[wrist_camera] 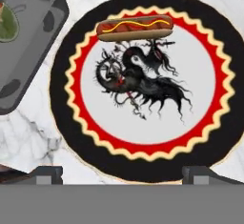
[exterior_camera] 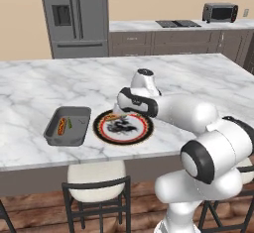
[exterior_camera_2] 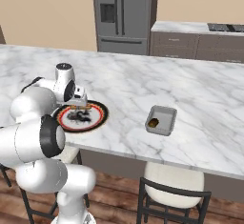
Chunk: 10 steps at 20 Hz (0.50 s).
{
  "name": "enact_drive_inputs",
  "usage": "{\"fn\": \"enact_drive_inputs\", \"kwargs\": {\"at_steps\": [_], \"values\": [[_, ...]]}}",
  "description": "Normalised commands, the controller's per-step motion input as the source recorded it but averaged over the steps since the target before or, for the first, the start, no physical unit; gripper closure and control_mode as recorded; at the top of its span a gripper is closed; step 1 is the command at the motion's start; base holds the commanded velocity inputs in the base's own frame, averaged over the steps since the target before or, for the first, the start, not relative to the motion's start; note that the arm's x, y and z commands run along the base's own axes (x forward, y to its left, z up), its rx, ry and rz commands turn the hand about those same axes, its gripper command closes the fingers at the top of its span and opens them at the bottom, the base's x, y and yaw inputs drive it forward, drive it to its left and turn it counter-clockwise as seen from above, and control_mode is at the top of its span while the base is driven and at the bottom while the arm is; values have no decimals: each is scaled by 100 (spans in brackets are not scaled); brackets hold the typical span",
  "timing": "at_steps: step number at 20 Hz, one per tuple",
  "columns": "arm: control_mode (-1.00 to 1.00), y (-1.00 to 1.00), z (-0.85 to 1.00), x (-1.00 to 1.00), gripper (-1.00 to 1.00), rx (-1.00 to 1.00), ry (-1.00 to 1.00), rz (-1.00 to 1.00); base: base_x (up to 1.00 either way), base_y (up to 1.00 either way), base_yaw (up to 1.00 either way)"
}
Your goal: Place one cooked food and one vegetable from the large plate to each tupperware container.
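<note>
Hot dog (wrist_camera: 135, 28) lies crosswise (far rim) on large plate (wrist_camera: 62, 104).

Large plate (wrist_camera: 143, 166) black-rimmed, red-orange ring, white centre, black pattern, grey trays (exterior_camera: 68, 125)

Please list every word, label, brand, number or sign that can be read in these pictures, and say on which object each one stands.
There are none to read. The wide round plate with dark rim and red-orange ring carries only a black drawn pattern, no letters. The small dark toaster oven on the rear counter and the grey fridge show no legible markings.
</note>
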Motion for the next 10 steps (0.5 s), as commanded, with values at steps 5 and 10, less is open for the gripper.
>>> {"fn": "enact_drive_inputs", "kwargs": {"at_steps": [5, 10], "values": [[-100, 14, 0, 13, -100, 10, 9, -41, 0, 0, 0], [-100, 0, 0, 16, -100, 17, 11, -43, 0, 0, 0]]}}
